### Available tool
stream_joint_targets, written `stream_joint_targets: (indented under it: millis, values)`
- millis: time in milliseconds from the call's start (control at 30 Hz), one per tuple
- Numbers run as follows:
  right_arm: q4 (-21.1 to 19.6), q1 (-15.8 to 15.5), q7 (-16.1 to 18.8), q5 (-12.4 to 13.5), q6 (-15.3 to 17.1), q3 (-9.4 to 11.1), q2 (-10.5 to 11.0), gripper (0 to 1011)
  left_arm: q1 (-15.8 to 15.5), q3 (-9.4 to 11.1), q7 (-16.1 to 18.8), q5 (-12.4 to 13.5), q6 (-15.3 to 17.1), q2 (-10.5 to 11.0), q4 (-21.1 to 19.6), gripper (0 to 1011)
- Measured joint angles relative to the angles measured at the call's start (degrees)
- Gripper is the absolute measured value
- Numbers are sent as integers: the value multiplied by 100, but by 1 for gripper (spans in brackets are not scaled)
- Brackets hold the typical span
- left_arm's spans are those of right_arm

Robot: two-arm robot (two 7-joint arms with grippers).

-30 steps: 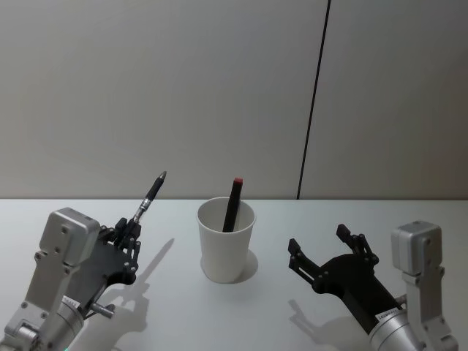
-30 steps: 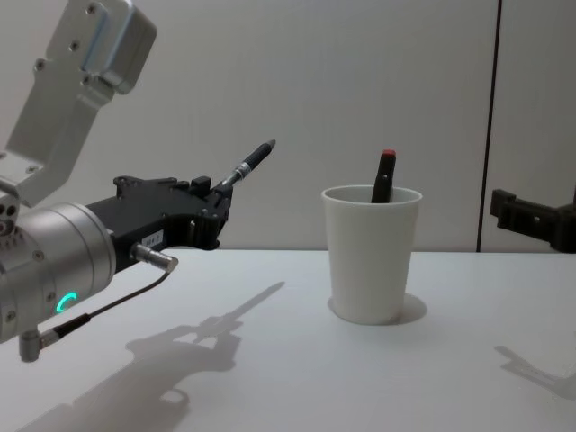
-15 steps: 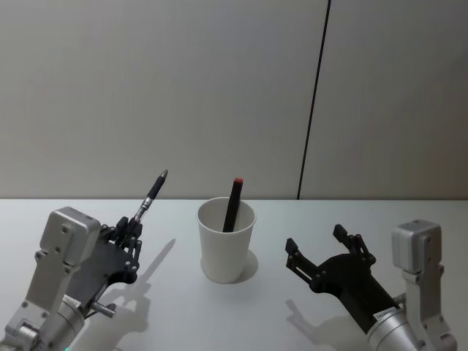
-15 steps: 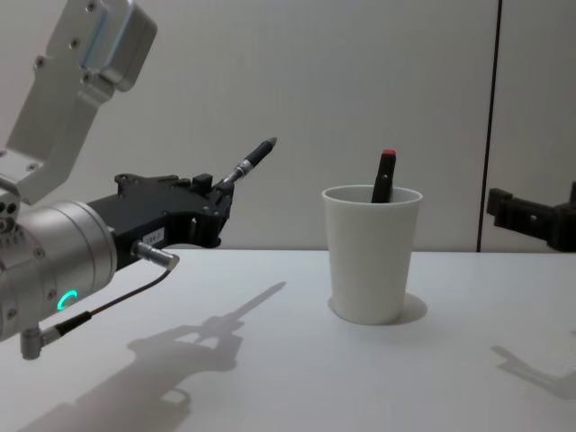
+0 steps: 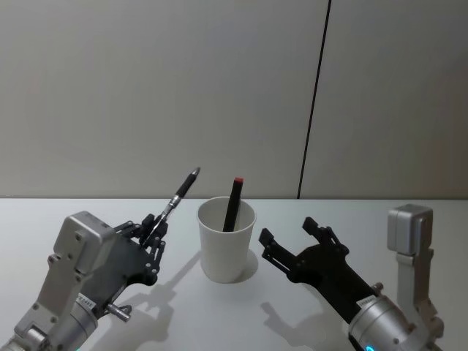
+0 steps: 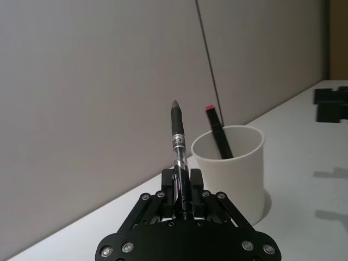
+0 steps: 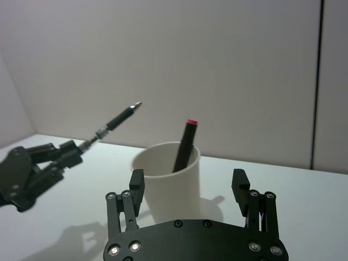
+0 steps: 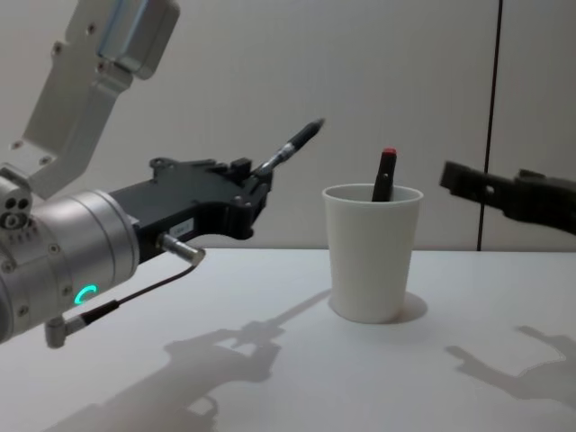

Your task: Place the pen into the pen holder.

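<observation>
Grey wall [image 5: 146,88], white table [image 5: 424,219]. Left gripper [image 5: 156,227] pinches pen [image 5: 179,194]; pen holder [image 5: 225,252] just ahead, red-capped marker [image 5: 233,205] already inside. Insertion remains. Right gripper [image 5: 287,229] spread, empty.

Each arm is ended by a silver-grey cylindrical wrist [image 8: 63,261] and topped by a boxy pale-grey metal link [image 8: 99,63] studded with small screws. A teal light arc is shown on the left wrist, and a thin black cable with a metal plug is run beneath it. The matte-black left gripper [image 6: 182,185] and matte-black right gripper [image 7: 188,182] are built from linked bars fastened with silver screws.
</observation>
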Motion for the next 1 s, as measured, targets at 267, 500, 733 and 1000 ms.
stream_joint_targets:
  millis: [267,500,733,1000]
  values:
    - [40,197,446,573,162,4,-114,1001,-61,94,-303,76,-455,17,-42,197]
    - [76,375,824,1134,327,35,-232,1001,-108,169,-437,191,-739,-22,-103,199]
    - [152,557,1181,1760,510,80,-389,1001,-131,223,-512,290,-919,-83,-132,199]
    - [306,731,1443,2346,671,135,-594,1001,-134,248,-560,348,-1037,-127,-146,199]
